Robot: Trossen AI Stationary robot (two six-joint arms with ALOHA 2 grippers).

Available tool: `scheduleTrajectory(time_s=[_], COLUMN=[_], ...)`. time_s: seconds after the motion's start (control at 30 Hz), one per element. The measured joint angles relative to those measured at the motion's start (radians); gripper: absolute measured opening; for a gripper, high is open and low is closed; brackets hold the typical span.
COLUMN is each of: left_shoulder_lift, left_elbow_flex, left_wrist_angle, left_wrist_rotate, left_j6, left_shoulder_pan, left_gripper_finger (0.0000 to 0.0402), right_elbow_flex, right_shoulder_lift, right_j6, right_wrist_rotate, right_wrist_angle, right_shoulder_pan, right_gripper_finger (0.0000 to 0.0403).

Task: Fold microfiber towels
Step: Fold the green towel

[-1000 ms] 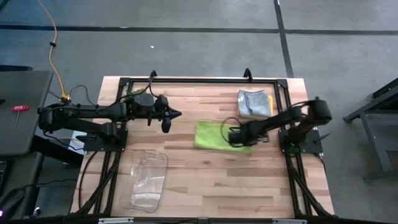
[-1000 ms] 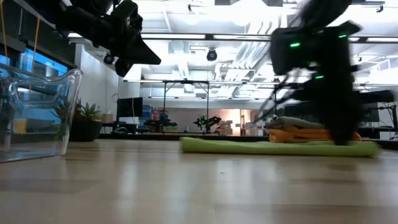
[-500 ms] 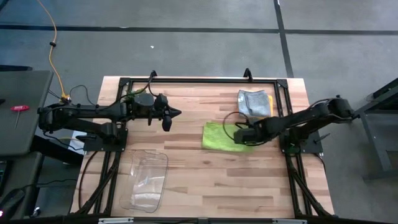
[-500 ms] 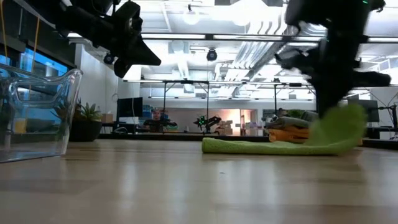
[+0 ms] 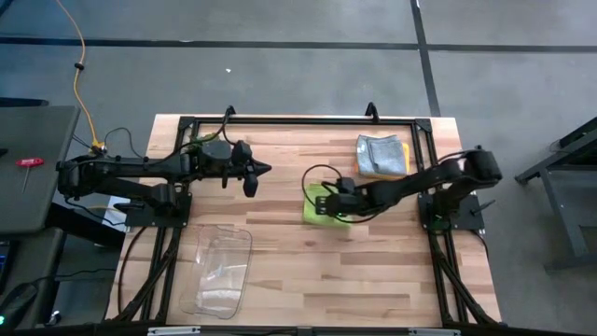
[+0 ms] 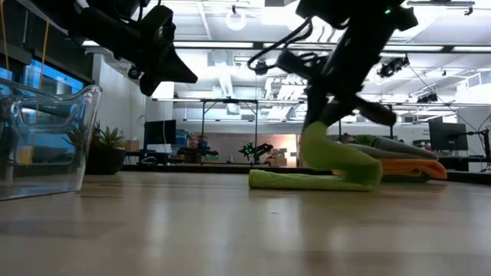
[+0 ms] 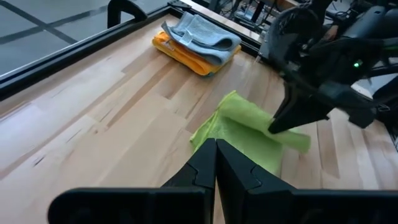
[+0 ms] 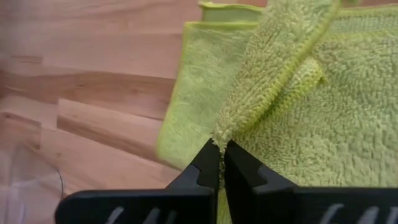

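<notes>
Left side of the high view first: the clear bin (image 5: 217,272) sits at the lower left of the table (image 5: 280,280), nothing visible in it. In the low view it's the see-through wall at the far left edge, with a potted plant (image 6: 103,149) showing just past it on the table.

Above the bin, the left arm stretches in from the left edge, and the left gripper (image 5: 264,171) hangs over bare wood left of centre, fingers pinched together on nothing. In the low view it's up in the air at the upper left, well clear of the table.

Just right of centre is the green towel (image 5: 317,203). The right gripper (image 5: 328,206) is raised a little above it, clamped tight on a fold of the cloth. The right wrist view shows it best: the two dark fingers (image 8: 208,163) meet right on a raised ridge of the fuzzy green fabric, with the rest of the towel spread flat on the wood underneath. In the low view the pinched part stands up in a hump while the bottom layer lies flat.

Further right, toward the upper right of the table, there's a stack (image 5: 381,155) of folded towels, grey on top with yellow and orange edges peeking out. It's apart from the green one, not touching.
</notes>
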Motion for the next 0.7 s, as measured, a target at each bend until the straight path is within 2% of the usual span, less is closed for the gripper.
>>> scheduleTrajectory(time_s=[0.23, 0.7], left_shoulder_lift=[0.0, 0.0], left_elbow_flex=[0.0, 0.0], left_wrist_angle=[-0.006, -0.006], left_wrist_rotate=[0.005, 0.008], left_j6=[0.0, 0.0], left_shoulder_pan=[-0.003, -0.003], left_gripper_finger=[0.0, 0.0], right_elbow_flex=[0.016, 0.015], right_shoulder_lift=[0.065, 0.075], right_j6=[0.026, 0.025], right_wrist_rotate=[-0.02, -0.006], right_wrist_angle=[0.068, 0.127], right_shoulder_pan=[-0.022, -0.023], right_gripper_finger=[0.0, 0.0])
